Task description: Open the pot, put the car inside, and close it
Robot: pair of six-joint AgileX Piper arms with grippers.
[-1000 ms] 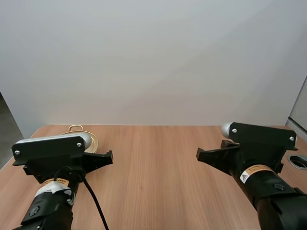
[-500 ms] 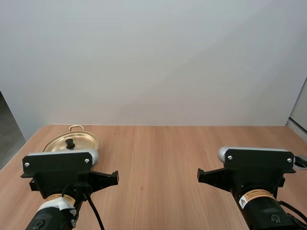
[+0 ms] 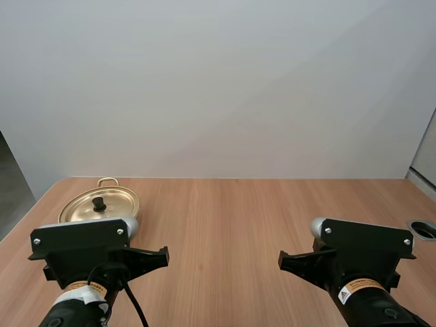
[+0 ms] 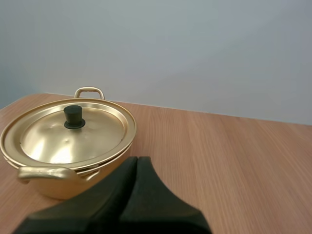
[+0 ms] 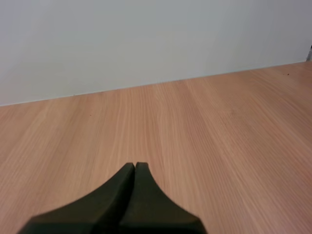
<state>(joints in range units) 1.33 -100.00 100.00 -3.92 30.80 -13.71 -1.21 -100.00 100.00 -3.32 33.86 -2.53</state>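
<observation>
Wood-grain table [image 3: 225, 218] before a plain pale wall [image 3: 218, 88]: your lidded pot [image 4: 73, 139] sits far left; left gripper [image 4: 137, 160] and right gripper [image 5: 134, 165] both have fingers pressed together.

**Wooden table, one pot on it**

A light wooden table [image 3: 231, 218] is stretching across the high view, its grain running away toward the pale wall [image 3: 218, 82]. A golden pot [image 4: 63, 187] is standing on it near the far left corner (a lid [image 4: 92, 134] is sitting closed on top). A round grey-rimmed opening [image 3: 424, 229] is showing at the table's right edge.
</observation>
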